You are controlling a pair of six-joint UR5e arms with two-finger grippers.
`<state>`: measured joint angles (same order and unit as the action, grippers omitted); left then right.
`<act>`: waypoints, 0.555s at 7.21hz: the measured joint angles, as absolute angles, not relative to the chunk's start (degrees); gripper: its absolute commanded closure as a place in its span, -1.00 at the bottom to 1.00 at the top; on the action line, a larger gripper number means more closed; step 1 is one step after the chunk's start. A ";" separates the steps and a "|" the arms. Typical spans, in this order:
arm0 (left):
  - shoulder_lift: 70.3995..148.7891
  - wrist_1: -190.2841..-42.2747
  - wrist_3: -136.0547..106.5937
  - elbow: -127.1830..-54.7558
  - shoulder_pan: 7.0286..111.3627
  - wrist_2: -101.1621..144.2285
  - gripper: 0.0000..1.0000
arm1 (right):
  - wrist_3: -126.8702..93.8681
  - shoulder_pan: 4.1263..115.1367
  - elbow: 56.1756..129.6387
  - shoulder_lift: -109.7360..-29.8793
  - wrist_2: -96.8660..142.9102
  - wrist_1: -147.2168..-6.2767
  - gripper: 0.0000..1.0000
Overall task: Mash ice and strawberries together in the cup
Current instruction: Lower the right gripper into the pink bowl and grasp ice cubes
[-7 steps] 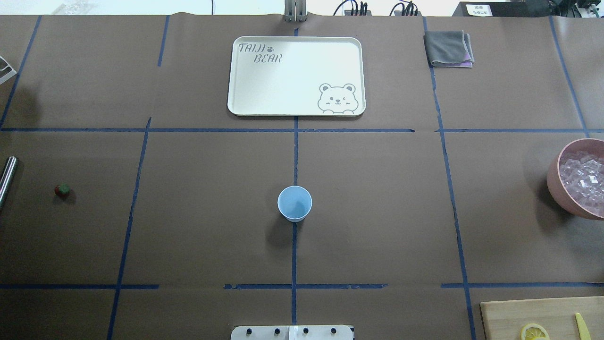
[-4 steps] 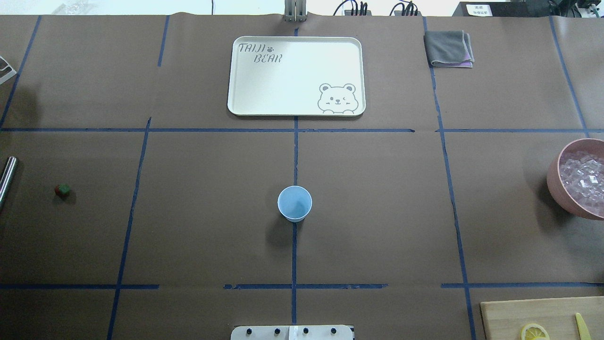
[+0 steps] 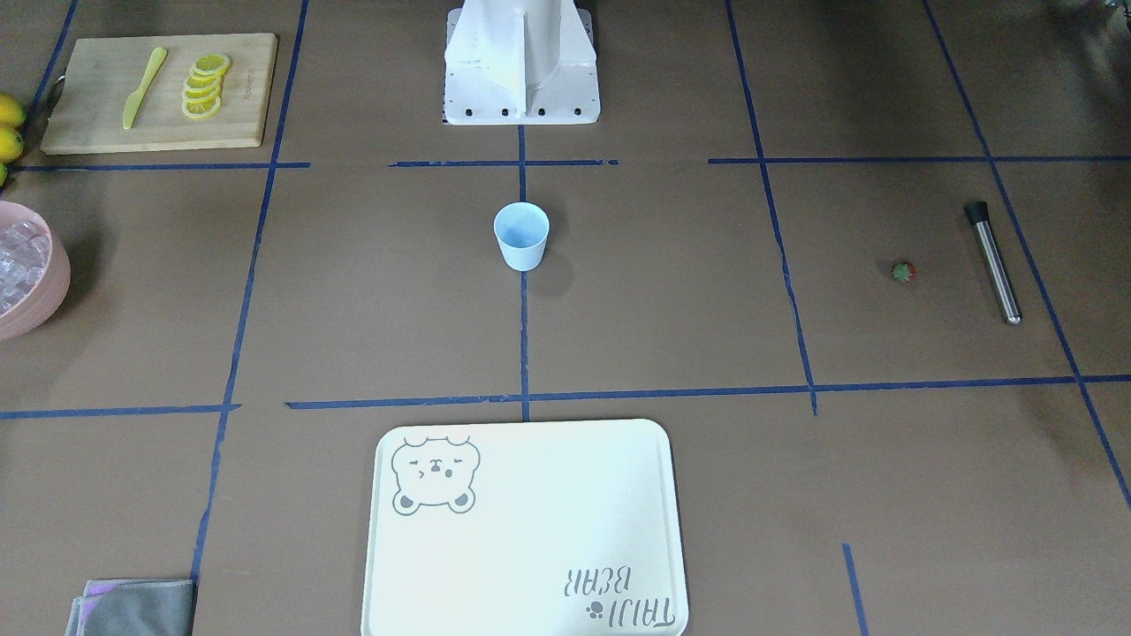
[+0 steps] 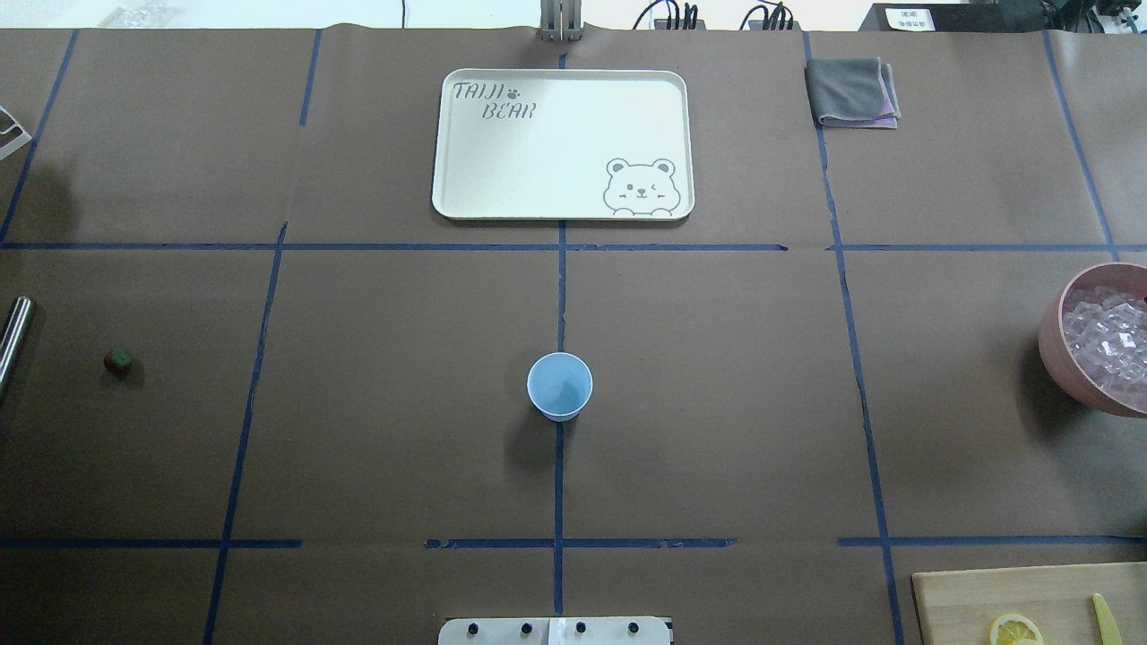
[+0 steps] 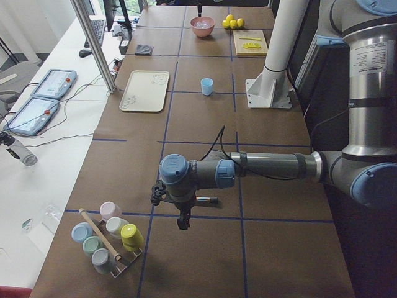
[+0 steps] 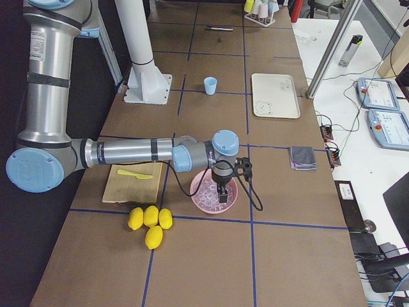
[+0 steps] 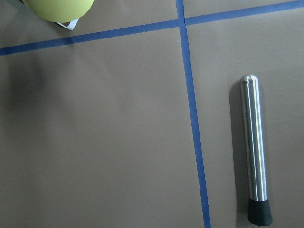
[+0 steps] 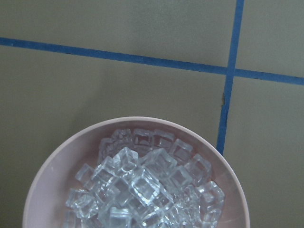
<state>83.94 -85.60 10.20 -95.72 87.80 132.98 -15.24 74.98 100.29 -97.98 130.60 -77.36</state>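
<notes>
- Nothing on the counter [image 4: 717, 403] has shifted since the earlier overhead frames.
- Left fingers [image 5: 183, 222] hang above the steel rod [image 7: 254, 147], and right fingers [image 6: 223, 194] above the ice [image 8: 142, 185] in the pink bowl [image 8: 52, 166]; their spread cannot be told.
- The cup [image 4: 559, 385] stands mid-counter, well apart from the strawberry [image 4: 118, 360].

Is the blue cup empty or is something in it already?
Empty. The cup shows only bare blue inside; the strawberry lies on the table and the ice sits in the pink bowl.
</notes>
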 measured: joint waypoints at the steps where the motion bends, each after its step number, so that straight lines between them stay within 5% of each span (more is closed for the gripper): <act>1: 83.94 -85.60 10.19 -95.71 87.80 132.98 -1.00 | -16.57 74.12 99.51 -97.90 130.20 -75.84 -0.98; 4: 83.94 -85.53 10.20 -95.64 87.73 133.03 -1.00 | -22.86 70.52 96.58 -97.69 128.13 -68.26 -0.98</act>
<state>83.94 -85.53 10.20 -95.64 87.73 133.03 -22.86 70.52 96.58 -97.69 128.13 -68.26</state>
